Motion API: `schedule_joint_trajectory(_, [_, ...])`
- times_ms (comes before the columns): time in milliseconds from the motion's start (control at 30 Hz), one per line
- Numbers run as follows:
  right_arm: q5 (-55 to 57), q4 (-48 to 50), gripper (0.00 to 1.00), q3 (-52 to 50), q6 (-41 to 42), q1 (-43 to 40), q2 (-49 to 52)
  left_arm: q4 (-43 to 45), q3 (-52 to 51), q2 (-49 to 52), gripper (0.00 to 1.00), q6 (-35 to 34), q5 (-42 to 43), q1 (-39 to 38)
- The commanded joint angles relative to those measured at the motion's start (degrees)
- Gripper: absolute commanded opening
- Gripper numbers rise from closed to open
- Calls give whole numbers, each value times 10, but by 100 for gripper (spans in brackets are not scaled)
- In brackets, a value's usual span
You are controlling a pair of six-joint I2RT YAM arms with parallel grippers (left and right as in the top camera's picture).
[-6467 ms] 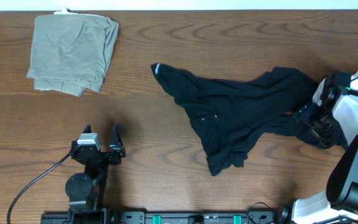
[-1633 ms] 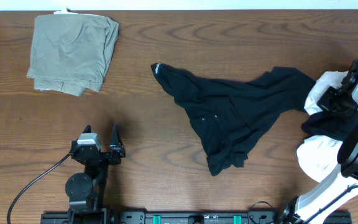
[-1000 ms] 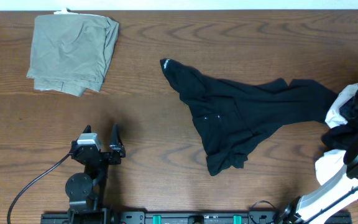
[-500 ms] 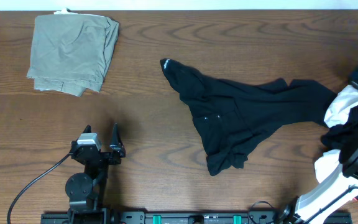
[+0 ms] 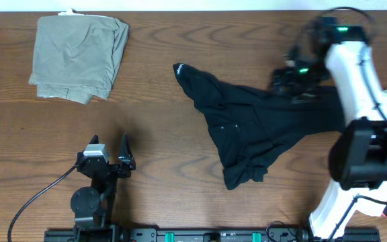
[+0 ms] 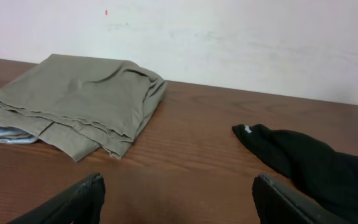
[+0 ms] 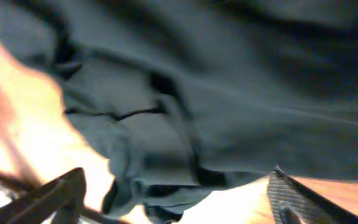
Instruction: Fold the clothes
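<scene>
Up at two o'clock, the right gripper (image 5: 289, 79) has let go and swung over the black garment (image 5: 247, 128), fingers wide apart; the left gripper (image 6: 178, 188) waits open and empty, one garment already folded at the far left.

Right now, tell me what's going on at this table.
Two robot arms are set to fold clothes. The right gripper hangs open over the right end of a crumpled black garment and grips nothing. The left gripper sits open at the front left, away from any cloth. An olive garment lies folded in the far left corner.
</scene>
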Motion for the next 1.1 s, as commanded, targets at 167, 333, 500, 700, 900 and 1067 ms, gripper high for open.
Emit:
schedule_joint_trajectory(167, [82, 84, 98, -108, 97, 111, -16, -19, -10, 0, 78, -5, 12, 2])
schedule_joint_trajectory(333, [85, 137, 99, -170, 97, 121, -16, -19, -10, 0, 78, -5, 12, 2])
schedule_joint_trajectory(500, [95, 188, 99, -216, 91, 116, -16, -19, -10, 0, 78, -5, 12, 2])
schedule_joint_trajectory(700, [62, 256, 99, -266, 61, 122, -16, -19, -10, 0, 78, -5, 12, 2])
schedule_joint_trajectory(900, [-14, 328, 95, -302, 36, 131, -16, -19, -10, 0, 78, -5, 12, 2])
schedule_joint_trajectory(1067, [-17, 353, 32, -306, 68, 136, -16, -19, -10, 0, 78, -5, 12, 2])
